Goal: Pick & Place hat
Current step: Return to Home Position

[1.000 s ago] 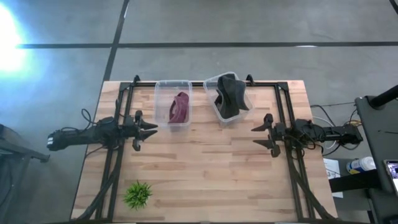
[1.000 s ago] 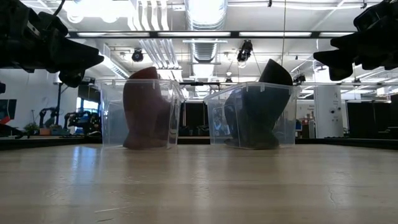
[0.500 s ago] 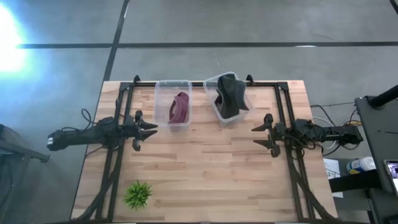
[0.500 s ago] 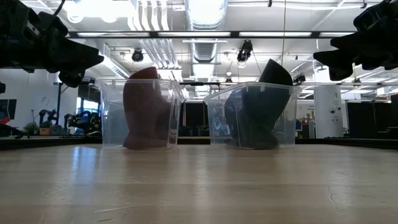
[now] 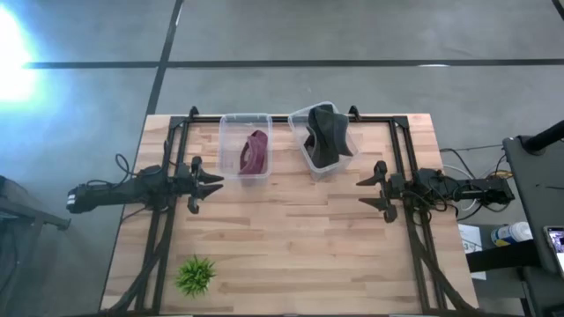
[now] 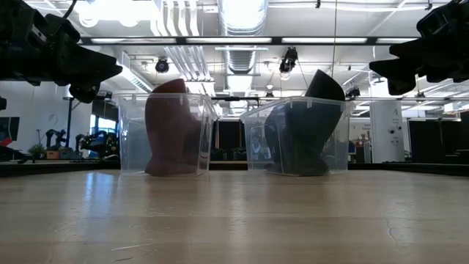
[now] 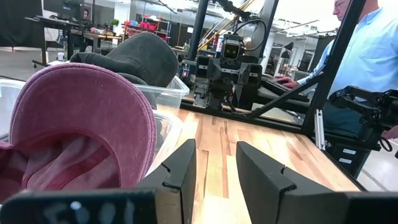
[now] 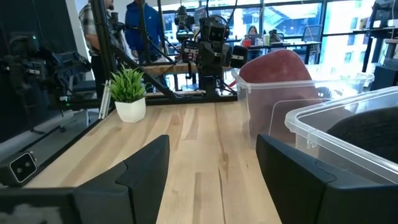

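Note:
A maroon hat (image 5: 254, 152) stands inside a clear plastic bin (image 5: 244, 121) at the table's far side; in the left wrist view the maroon hat (image 7: 81, 124) fills the near ground. A dark grey hat (image 5: 327, 130) sits in a second, tilted clear bin (image 5: 298, 119) to its right, sticking up above the rim (image 6: 322, 86). My left gripper (image 5: 211, 184) hovers open above the table's left part, just near of the maroon hat's bin. My right gripper (image 5: 366, 191) hovers open at the right, pointing left.
A small potted green plant (image 5: 195, 275) stands at the table's near left corner. Black frame rails (image 5: 414, 238) run along both table sides. Bare wooden tabletop (image 5: 291, 238) lies between the arms. People (image 7: 373, 56) stand beyond the table's ends.

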Robot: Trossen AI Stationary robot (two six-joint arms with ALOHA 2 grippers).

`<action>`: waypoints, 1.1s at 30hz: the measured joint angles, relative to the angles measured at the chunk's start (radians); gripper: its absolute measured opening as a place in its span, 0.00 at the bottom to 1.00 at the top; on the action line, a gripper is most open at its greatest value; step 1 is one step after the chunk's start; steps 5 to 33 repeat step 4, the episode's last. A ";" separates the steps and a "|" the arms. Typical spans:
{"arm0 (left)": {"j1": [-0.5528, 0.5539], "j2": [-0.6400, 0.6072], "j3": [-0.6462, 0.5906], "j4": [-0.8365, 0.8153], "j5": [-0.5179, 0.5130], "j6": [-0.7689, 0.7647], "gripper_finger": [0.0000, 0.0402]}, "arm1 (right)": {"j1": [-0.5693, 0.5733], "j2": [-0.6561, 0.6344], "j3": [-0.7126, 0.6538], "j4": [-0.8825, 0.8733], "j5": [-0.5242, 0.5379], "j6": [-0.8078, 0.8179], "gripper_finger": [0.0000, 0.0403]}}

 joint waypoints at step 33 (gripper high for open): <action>0.000 0.000 0.000 0.000 0.000 0.000 0.27 | 0.000 0.000 0.000 0.000 0.000 -0.004 0.59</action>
